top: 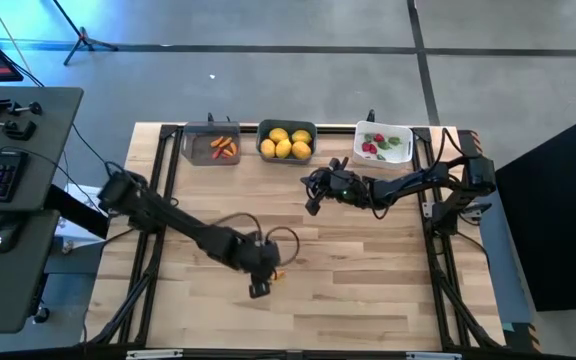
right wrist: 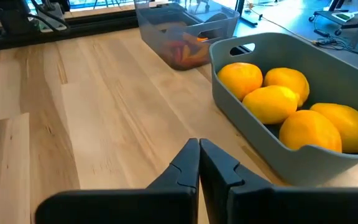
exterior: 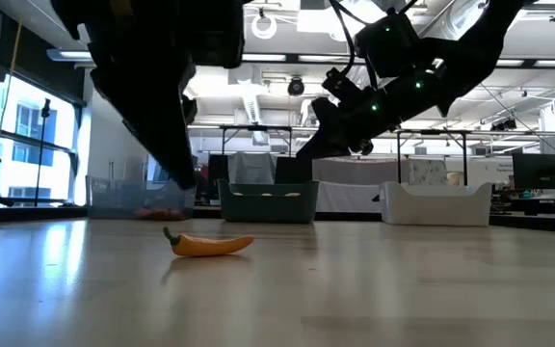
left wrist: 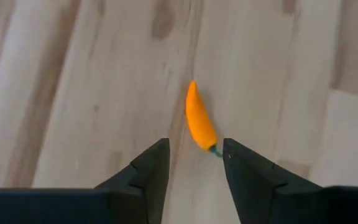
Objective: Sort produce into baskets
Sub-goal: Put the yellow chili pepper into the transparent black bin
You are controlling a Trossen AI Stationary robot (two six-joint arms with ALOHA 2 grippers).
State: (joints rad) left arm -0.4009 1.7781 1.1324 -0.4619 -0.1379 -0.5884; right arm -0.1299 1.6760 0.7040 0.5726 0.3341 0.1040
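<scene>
The wooden desk point(top: 368, 260) carries three bins in a row along its far edge: a clear-grey bin point(top: 211, 145) with orange and red chili peppers inside, a dark teal bin point(top: 287, 141) holding yellow lemons point(top: 286, 143), and a white bin point(top: 384, 142) with red and green bits point(top: 373, 145).

The left arm reaches across the near middle of the desk, and its left claw point(top: 261, 283) points down at the boards with the fingers parted to a narrow gap, holding nothing. A single orange chili pepper lies flat on the desk just beyond the fingertips point(left wrist: 156, 155); its green stem end sits beside the inner edge of one tip, the body angling away. In the low view the chili pepper rests on the wood, clear of the dark arm above it.

The right claw point(right wrist: 199, 157) hovers over the desk before the teal bin, its fingers pressed together and empty.
</scene>
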